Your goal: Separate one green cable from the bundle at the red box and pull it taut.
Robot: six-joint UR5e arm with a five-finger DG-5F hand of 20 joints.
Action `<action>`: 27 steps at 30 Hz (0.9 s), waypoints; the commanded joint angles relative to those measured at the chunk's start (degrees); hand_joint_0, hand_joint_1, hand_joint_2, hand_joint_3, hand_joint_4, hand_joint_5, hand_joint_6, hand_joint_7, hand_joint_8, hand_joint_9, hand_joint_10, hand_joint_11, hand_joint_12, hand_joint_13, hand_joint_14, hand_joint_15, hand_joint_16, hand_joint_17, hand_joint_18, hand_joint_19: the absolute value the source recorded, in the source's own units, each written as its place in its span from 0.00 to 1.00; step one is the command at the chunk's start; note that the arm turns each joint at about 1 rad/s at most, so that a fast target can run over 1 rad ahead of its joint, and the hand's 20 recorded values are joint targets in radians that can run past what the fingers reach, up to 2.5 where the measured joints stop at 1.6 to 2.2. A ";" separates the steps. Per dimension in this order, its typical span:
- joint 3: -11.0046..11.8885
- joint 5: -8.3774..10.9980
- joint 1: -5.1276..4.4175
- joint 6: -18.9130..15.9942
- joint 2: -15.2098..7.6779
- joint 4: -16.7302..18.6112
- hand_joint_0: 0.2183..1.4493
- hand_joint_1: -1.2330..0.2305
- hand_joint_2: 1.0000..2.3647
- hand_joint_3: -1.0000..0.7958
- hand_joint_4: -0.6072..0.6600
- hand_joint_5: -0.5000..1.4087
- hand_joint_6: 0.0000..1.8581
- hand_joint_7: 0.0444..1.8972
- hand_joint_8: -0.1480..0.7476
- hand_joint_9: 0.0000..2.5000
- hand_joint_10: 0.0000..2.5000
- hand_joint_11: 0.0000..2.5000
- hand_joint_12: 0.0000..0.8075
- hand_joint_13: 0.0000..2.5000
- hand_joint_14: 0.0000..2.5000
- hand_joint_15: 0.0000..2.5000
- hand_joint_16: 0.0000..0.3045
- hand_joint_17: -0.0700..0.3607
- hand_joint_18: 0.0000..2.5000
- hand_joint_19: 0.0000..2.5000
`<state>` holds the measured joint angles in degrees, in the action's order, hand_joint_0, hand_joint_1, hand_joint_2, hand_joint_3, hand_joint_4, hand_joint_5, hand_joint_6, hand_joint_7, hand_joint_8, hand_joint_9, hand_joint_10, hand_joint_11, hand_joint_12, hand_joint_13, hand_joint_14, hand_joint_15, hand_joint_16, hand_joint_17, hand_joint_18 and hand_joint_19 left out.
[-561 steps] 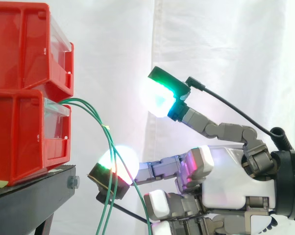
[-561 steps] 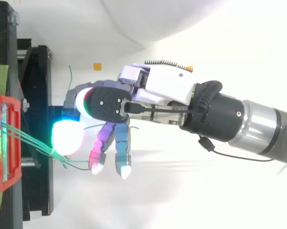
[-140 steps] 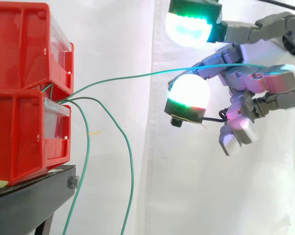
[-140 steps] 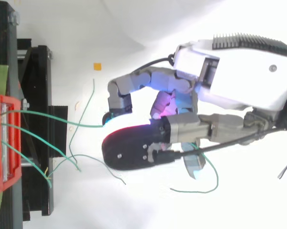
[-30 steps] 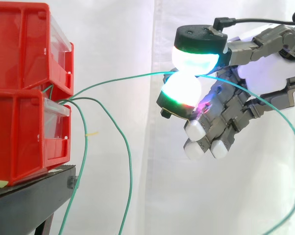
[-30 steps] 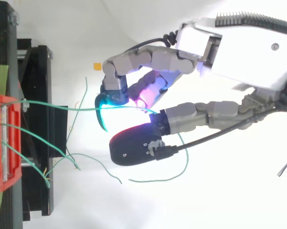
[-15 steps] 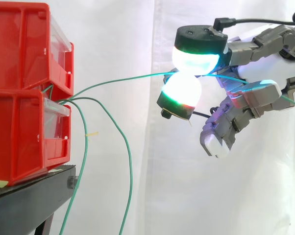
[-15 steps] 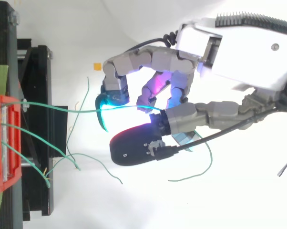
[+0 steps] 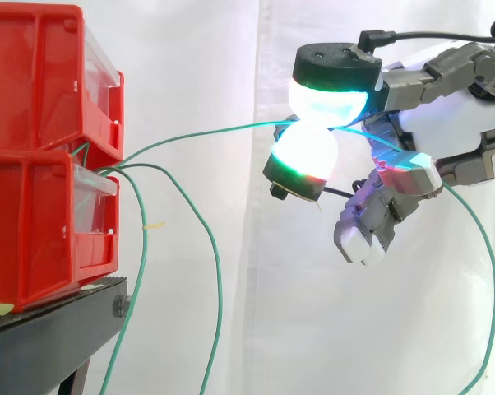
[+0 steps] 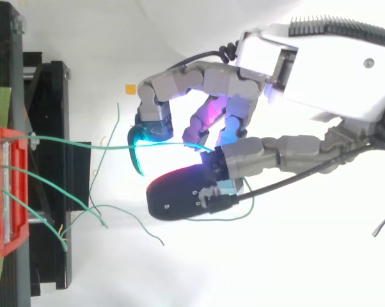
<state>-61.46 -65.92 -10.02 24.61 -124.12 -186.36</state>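
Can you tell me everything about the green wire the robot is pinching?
The thin green wire looks plastic-coated. It comes out of the stacked red plastic boxes and climbs in a gentle curve, not fully straight, to the robot hand, pinched between two glowing fingertip pads. Past the pads its loose end droops in a long loop. Below it, other green wires hang apart.

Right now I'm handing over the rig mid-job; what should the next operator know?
Hand: shut on one green cable, pinched between two glowing pads.
Things: that cable runs from the stacked red bins to the pinch in a gentle bow; its free end hangs past the hand. The other green cables droop beside the black stand.
Done: one cable separated from the bundle.
Left: draw the hand away from the bins until the span runs straight.
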 commanded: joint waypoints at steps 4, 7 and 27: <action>0.03 0.00 0.00 0.00 0.01 -0.06 0.29 0.62 0.00 0.28 0.45 0.32 0.27 0.72 0.35 0.60 0.01 0.17 0.38 0.38 0.01 0.17 0.19 0.46 0.31 0.20; -0.06 0.00 0.00 0.00 0.01 -0.06 0.29 0.62 0.00 0.28 0.45 0.32 0.27 0.72 0.36 0.60 0.01 0.17 0.38 0.38 0.01 0.18 0.19 0.46 0.30 0.20; -0.06 0.26 0.00 3.87 0.01 0.03 0.36 0.41 0.00 0.28 0.49 0.32 0.27 0.71 0.36 0.62 0.01 0.17 0.36 0.38 0.01 0.17 0.17 0.44 0.29 0.21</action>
<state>-61.48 -65.76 -10.00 27.13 -124.10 -186.37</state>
